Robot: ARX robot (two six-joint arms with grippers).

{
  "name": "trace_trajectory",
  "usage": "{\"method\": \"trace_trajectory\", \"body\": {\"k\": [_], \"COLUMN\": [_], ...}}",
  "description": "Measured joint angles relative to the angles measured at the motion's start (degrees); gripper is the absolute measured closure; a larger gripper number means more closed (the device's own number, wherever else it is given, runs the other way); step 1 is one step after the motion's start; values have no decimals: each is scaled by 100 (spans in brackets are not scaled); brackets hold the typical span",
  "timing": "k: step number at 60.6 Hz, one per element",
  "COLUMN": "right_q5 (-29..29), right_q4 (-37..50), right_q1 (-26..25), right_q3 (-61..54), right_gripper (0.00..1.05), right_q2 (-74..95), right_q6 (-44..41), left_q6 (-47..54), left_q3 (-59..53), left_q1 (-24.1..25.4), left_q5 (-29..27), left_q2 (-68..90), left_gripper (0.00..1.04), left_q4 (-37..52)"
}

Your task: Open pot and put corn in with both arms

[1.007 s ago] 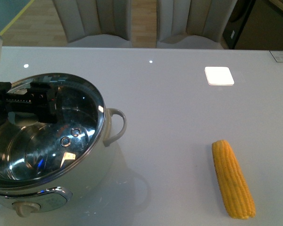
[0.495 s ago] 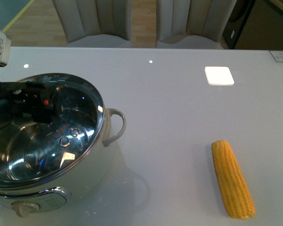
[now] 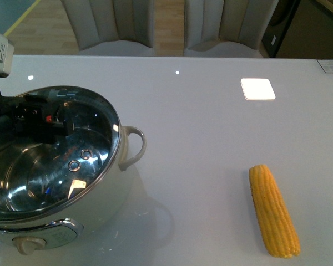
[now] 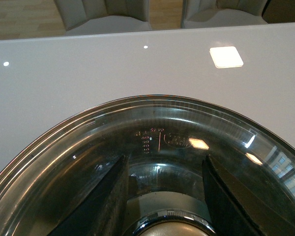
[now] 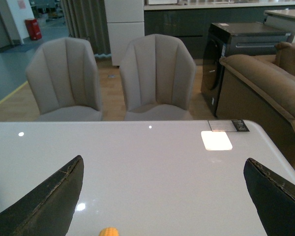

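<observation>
A: Left end?
B: Left gripper (image 4: 164, 164), fingers (image 4: 108, 196) clamped either side of the knob on glass lid (image 3: 61, 160). Lid atop pot (image 3: 100, 205), at near left corner of table (image 3: 211, 122).
A: Further right?
B: Corn (image 3: 273, 210), lying flat by near edge toward right corner, well apart from pot. Right gripper (image 5: 163, 162), fingers spread wide, grasping nothing, above table.

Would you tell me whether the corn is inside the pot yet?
Not in: the corn lies on the table, well right of the pot.
</observation>
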Motion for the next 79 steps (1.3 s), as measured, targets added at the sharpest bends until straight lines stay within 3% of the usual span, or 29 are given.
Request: {"method": "trace_trajectory", "body": {"k": [45,65,79], "right_q5": [0,0,0], "right_q4": [0,0,0], "right_q1": [0,0,0], "right_q3": [0,0,0], "right_gripper": [9,9,9], "right_q2": [0,0,0], "right_q6": [0,0,0], "left_q6": [234,260,227], "left_q3": [251,306,306], "left_q1": [216,1141,2234], "left_q5": [-258,28,240], "left_q2": [-1193,-1912,-1982], "left_gripper": [65,65,65], "left_q4": [-1088,-1443,-1458]}}
